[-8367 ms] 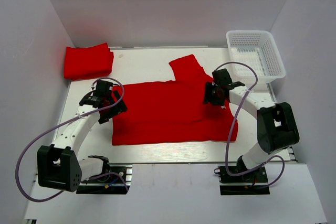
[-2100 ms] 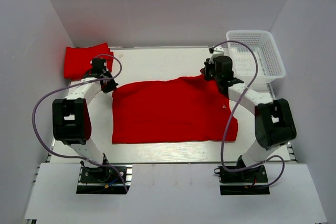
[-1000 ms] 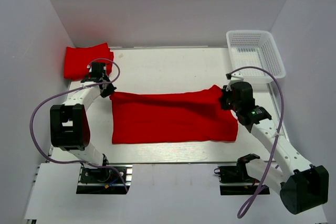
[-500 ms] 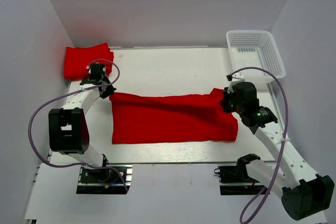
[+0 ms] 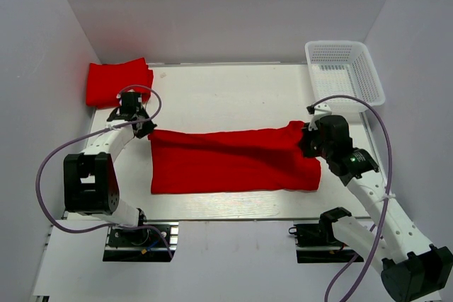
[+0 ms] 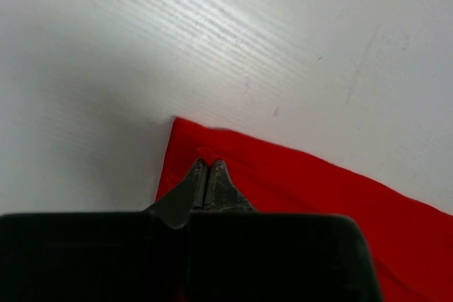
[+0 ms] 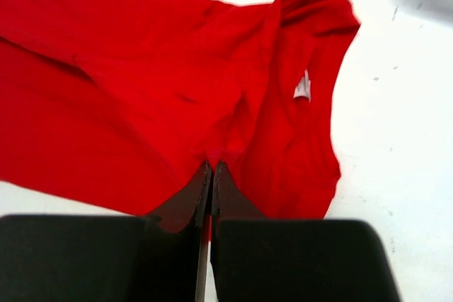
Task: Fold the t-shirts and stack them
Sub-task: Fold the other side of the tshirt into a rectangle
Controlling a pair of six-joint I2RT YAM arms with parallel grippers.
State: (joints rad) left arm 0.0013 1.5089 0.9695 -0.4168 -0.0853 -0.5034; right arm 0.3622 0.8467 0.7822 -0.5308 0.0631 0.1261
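Note:
A bright red t-shirt (image 5: 226, 160) lies across the table, its far half drawn over toward the near edge. My left gripper (image 5: 144, 129) is shut on the shirt's far left corner (image 6: 207, 153). My right gripper (image 5: 306, 141) is shut on a pinch of cloth at the far right (image 7: 212, 162), where the collar with its white tag (image 7: 303, 87) shows. A second t-shirt (image 5: 118, 81) sits folded at the far left corner.
A white mesh basket (image 5: 345, 74) stands at the far right corner. Bare white tabletop (image 5: 226, 93) lies beyond the shirt. White walls close in the left, right and far sides.
Both grippers have drawn the shirt's far edge toward the near side, so the spread cloth is now a narrower folded band. The right arm has swung back toward the near right.

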